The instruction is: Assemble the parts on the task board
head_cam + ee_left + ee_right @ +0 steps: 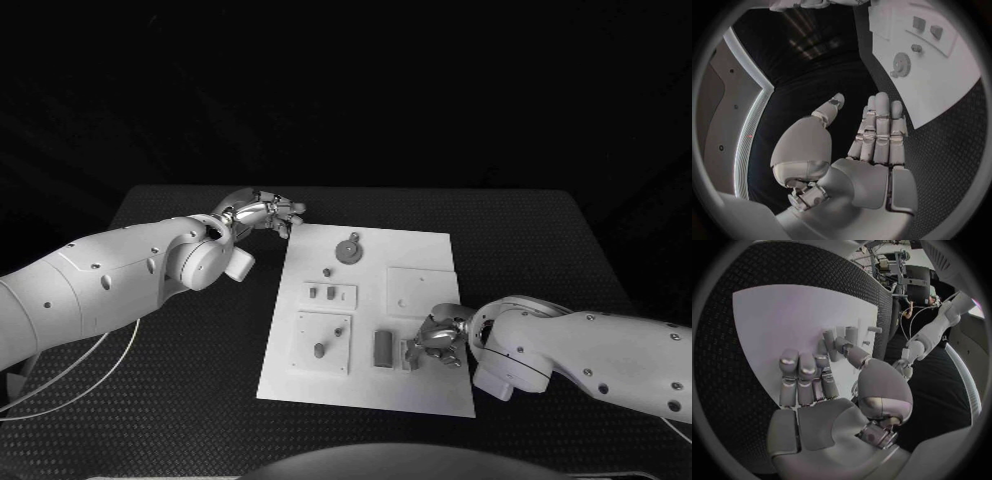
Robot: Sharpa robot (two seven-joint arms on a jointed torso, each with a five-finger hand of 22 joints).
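The right hand rests low over the near right part of the task board. Its fingers are bent and side by side, the thumb reaching toward a small upright part on the board; I cannot tell whether it touches or pinches that part. Just beside this hand, toward the board's middle, a dark block-shaped part lies flat. Further in, a square plate carries two small pegs.

The left hand hovers at the board's far left corner, off its edge, fingers straight and together, holding nothing. Near it, on the board's far end, lies a gear-shaped part.

The parts look small, rigid and light, probably smooth plastic or metal, so they may slip or tip when nudged. A fingertip pinch across opposite flat sides of the block seems the safest hold, or across the gear's rim, kept low so it does not twist.
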